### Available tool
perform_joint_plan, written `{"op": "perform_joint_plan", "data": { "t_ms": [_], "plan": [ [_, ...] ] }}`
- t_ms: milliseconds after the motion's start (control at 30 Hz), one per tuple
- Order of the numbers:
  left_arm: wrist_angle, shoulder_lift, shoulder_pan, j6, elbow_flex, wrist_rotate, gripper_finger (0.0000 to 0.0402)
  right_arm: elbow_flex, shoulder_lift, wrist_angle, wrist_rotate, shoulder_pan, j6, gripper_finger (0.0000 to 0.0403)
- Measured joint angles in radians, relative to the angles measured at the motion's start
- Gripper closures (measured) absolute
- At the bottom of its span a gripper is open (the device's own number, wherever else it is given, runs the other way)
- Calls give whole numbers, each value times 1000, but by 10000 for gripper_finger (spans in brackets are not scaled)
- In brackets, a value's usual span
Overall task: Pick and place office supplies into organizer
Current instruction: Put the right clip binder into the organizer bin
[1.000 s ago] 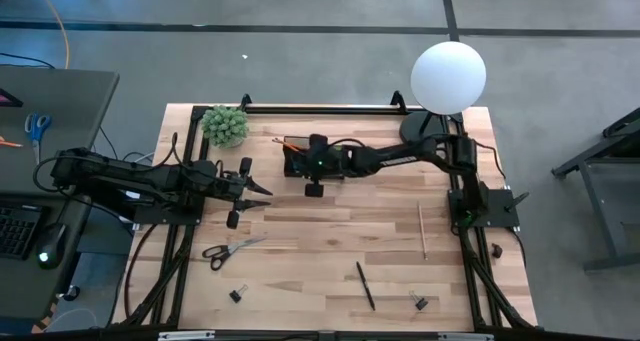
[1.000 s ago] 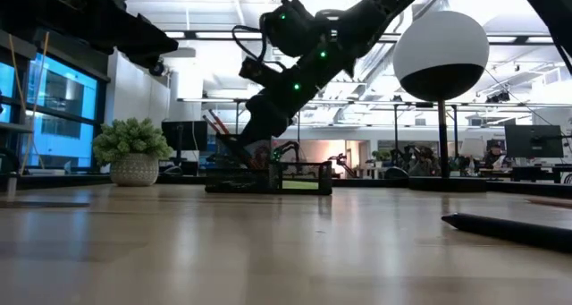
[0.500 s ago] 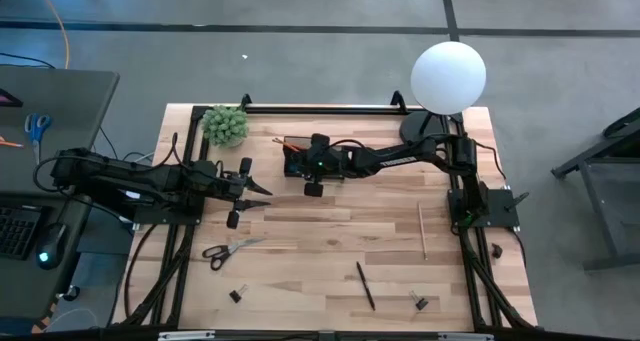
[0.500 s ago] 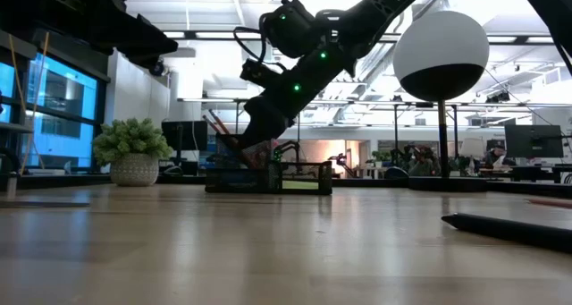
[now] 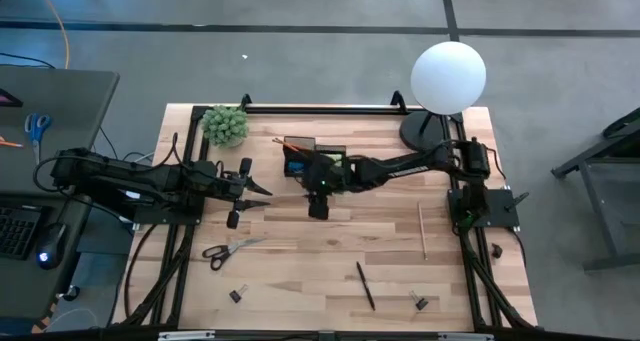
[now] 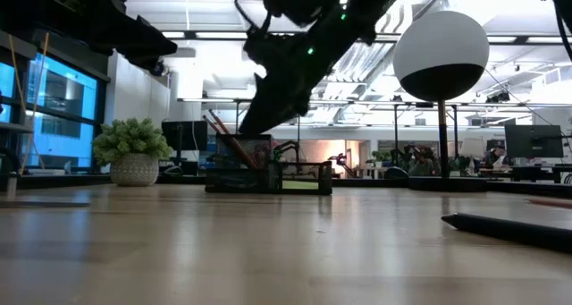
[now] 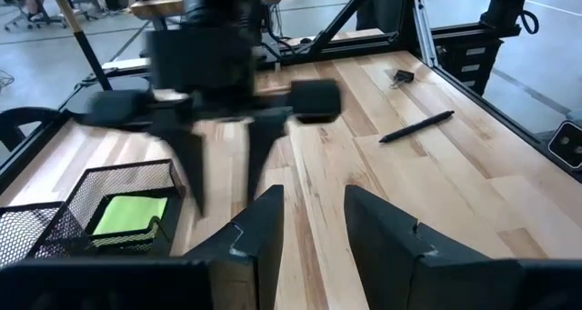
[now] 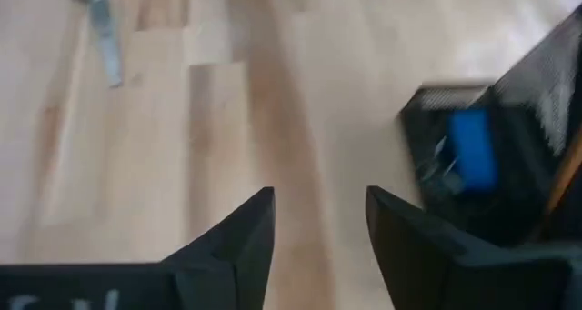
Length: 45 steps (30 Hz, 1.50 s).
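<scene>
The high view looks straight down from well above, taking in the whole tabletop [image 5: 330, 221] and both arms, while the low view sits at tabletop height and faces level across the boards toward the organizer [image 6: 268, 173] and the room behind it. The left wrist view looks forward past its own tool [image 7: 309, 233] along the tabletop, sharing the organizer with both fixed views. The right wrist view faces down, close to the boards, past its tool [image 8: 318, 228].

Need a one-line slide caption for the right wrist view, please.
Open right gripper, empty, above the bare wooden table beside the black mesh organizer holding a small blue block.
</scene>
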Motion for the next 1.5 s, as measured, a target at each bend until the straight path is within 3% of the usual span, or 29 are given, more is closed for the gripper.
{"op": "perform_joint_plan", "data": {
  "t_ms": [333, 633, 900, 1167, 1300, 1500],
  "plan": [
    [2, 0, 0, -11, 0, 0, 295, -1, -10, -353, -65, 206, 348, 280],
    [13, 0, 0, -10, 0, 0, 295, -1, -10, -488, -158, 369, 567, 298],
    [30, 0, 0, -11, 0, 4, 295, -1, -10, -524, -193, 441, 835, 300],
    [49, 0, 0, -55, 0, 80, 295, -1, -10, -467, -207, 552, 1165, 301],
    [59, 0, 0, -84, 0, 132, 295, -1, -10, -370, -163, 623, 1298, 300],
    [94, 0, -13, -149, -36, 183, 295, -1, -10, -315, -6, 703, 1405, 307]
  ]
}}
